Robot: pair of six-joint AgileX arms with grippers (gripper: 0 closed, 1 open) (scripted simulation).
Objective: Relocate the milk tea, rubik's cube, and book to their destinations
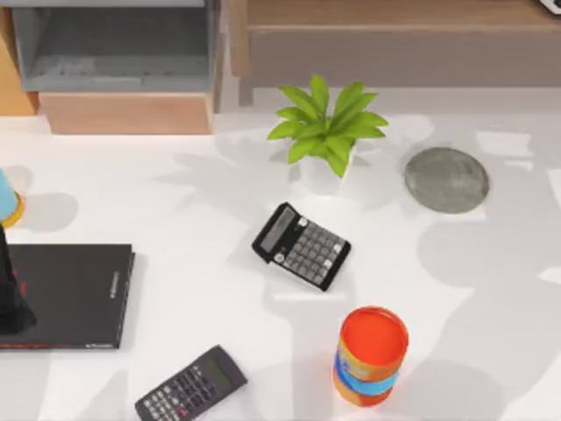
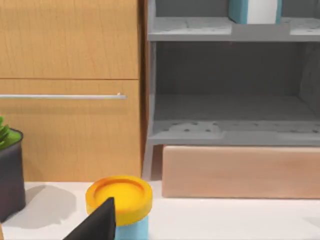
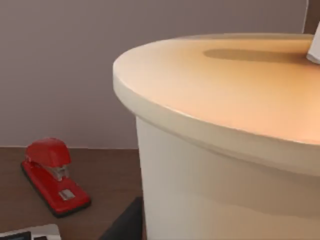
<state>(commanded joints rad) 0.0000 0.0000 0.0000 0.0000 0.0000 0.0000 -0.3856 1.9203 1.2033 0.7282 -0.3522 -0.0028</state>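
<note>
Left pincer (image 1: pixel 11 309) over black book (image 1: pixel 70 294), right one at the milk tea

Whether either pincer is apart or together, I cannot tell. The left one hangs above the black book's left end, at the counter's (image 1: pixel 202 263) left edge. The right pincer (image 3: pixel 127 224) sits close against the milk tea (image 3: pixel 225 125), beside one red stapler (image 3: pixel 52 175) on a brown surface. One teal book (image 2: pixel 239 11) stands upright on the grey shelf's (image 2: pixel 225 132) upper level.

On the counter: two calculators (image 1: pixel 301 246) (image 1: pixel 191 384), two plants (image 1: pixel 326 132), one coaster (image 1: pixel 446 180), one can (image 1: pixel 372 355), one yellow-lidded jar (image 2: pixel 120 196). The white-potted plant stands between shelf and calculators.
</note>
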